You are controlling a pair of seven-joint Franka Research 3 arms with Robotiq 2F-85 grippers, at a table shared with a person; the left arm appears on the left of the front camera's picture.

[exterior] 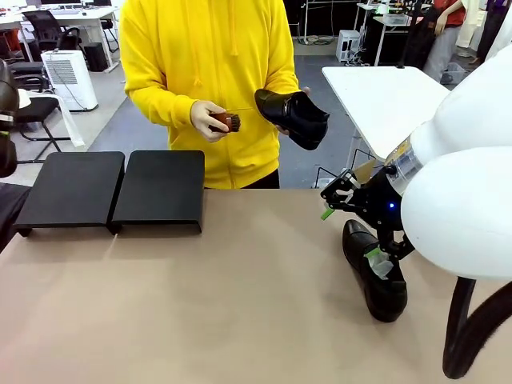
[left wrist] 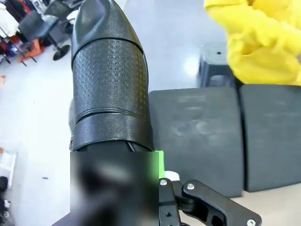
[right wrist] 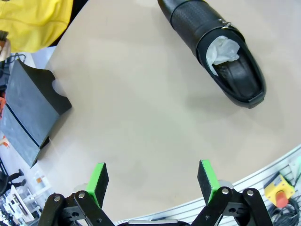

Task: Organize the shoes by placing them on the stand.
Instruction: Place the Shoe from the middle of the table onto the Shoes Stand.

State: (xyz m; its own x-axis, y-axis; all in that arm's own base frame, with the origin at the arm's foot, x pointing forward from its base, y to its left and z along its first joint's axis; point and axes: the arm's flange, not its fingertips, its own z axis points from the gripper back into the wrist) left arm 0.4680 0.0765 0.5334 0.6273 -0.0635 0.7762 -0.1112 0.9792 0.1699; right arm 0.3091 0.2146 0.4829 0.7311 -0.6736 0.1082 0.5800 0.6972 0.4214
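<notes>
Right now, at the left of my left wrist view, the left gripper point(left wrist: 117, 169) has its fingers closed on a dress shoe point(left wrist: 110, 80). One green pad point(left wrist: 160, 162) presses its flank, and the other finger is lost in a blur. The toe points up the frame over grey floor, just beside the stand point(left wrist: 197, 136). I read that as a carry pose, gripped near the heel end so the sole can settle flat on the platform.

In the front view the stand point(exterior: 112, 188) sits at centre left, with both sections bare. Up and to the right, the person holds a small brush point(exterior: 227, 122) in one hand and in the other a second shoe point(exterior: 292, 116), raised at chest height. It is probably being cleaned before it joins the rest.

At lower right a third shoe point(exterior: 374, 276) rests on its sole on the table point(exterior: 240, 304). My right gripper point(exterior: 350, 234) hangs just above it, spread wide and holding nothing. In the right wrist view the pads point(right wrist: 98, 181) stand well apart at the bottom of the frame. The same shoe lies at upper right with crumpled white paper point(right wrist: 222, 49) in its opening, clear of the fingers. I judge this to be a hover before a pickup.

The tabletop is plain matte tan and smooth, so a nudged shoe may skid. Around it is an open workroom with a grey floor, white tables and black office chairs. A white appliance point(exterior: 68, 76) stands at upper left.
</notes>
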